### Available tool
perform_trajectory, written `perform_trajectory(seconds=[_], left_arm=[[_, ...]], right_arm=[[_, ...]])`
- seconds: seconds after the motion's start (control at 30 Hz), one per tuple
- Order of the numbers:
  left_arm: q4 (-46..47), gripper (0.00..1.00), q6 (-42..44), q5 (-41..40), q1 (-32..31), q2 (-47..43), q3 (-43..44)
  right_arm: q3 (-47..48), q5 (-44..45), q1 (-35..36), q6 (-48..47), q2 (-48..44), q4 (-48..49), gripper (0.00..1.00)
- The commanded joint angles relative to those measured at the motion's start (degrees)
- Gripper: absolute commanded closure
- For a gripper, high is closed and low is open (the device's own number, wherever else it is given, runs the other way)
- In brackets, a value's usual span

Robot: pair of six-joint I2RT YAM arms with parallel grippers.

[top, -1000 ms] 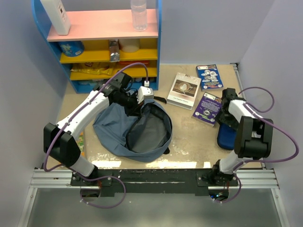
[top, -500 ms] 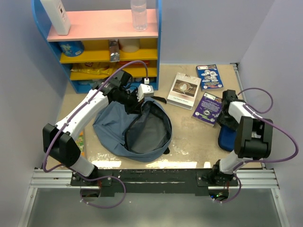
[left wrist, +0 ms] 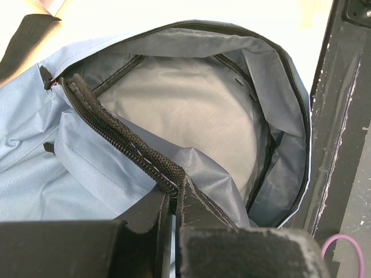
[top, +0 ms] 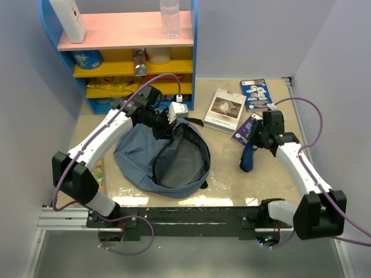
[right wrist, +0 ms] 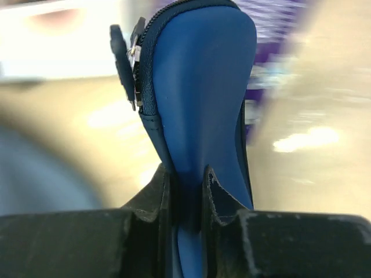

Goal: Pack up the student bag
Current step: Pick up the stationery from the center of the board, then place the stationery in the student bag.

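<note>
**Position of parts.** The student bag (top: 139, 159) lies on the counter (top: 226, 176) in front of the left arm, with its mouth unzipped and facing up. The grey lining is exposed and nothing shows inside.

**Left tool.** The left tool (left wrist: 174, 198) is closed on the black zipper rim (left wrist: 122, 139) at the far edge of the mouth. It pinches fabric and tape between its jaws and holds that edge raised.

**Right tool.** The right tool (right wrist: 185, 184) is closed around the middle of a dark-blue pencil case (right wrist: 203, 87). The jaws press in on its two flat sides. The case sticks out on both sides of the jaws, with its zipper pull at one end. Whether the case is clear of the counter cannot be determined.

**Governing relation.** In the overhead view the bag mouth lies to the right tool's left, well apart, with bare counter between them. The long axis of the case runs roughly from far to near, so it lies broadside to that path.

**Judgement.** The next move probably carries the case leftward over the near-right rim. One end should be aimed into the opening, because the left tool occupies the far rim.
</note>
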Motion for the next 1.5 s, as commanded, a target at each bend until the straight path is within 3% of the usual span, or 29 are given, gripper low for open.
perform_trajectory(seconds=[0.0, 0.2, 0.3, 0.47, 0.63, 0.8, 0.93, 1.03, 1.27, 1.33, 1.43, 1.47], left_arm=[[1.43, 1.0, -1.03, 1.12, 0.21, -0.79, 3.18], [0.82, 1.0, -1.12, -0.1, 0.21, -0.35, 3.01], [1.08, 1.0, -1.21, -0.72, 0.21, -0.26, 2.74], [1.26, 1.0, -2.53, -0.99, 0.21, 0.88, 3.53], [-0.5, 1.0, -2.88, -1.34, 0.21, 1.58, 5.64], [-3.13, 1.0, -2.79, -2.3, 0.21, 0.7, 8.01], [-5.24, 1.0, -2.44, -3.45, 0.21, -0.52, 10.64], [-6.48, 1.0, -2.44, -4.32, 0.21, -0.79, 12.4], [-9.2, 1.0, -3.58, -3.28, 0.13, -0.09, 18.64], [-10.87, 1.0, -3.67, -1.43, 0.21, 0.44, 20.83], [-12.98, 1.0, -3.41, -0.37, 0.13, 1.14, 21.9], [-13.24, 1.0, -3.32, -0.55, 0.13, 1.23, 21.82]], right_arm=[[0.56, -16.51, 7.88, 6.05, -8.03, 8.14, 0.96], [3.28, -17.76, 13.5, 7.73, -9.9, 8.24, 1.0], [2.67, -22.5, 16.67, 9.31, -11.22, 11.66, 1.0], [0.47, -29.28, 24.21, 17.2, -10.87, 25.53, 1.0], [1.78, -26.65, 32.39, 18.98, -6.83, 33.98, 0.98], [5.91, -19.54, 39.96, 12.14, 0.81, 27.85, 0.98], [10.13, -5.69, 44.62, 4.58, 5.12, 15.31, 0.98], [12.77, -0.64, 46.47, 0.35, 6.01, 8.62, 0.98], [11.63, 3.31, 49.62, -1.59, 12.49, 7.89, 0.96], [11.98, 4.46, 51.21, -1.67, 14.87, 9.46, 0.91], [15.4, 7.1, 53.49, -2.38, 21.72, 10.0, 0.7], [17.67, 7.71, 54.2, -2.9, 23.48, 10.0, 0.59]])
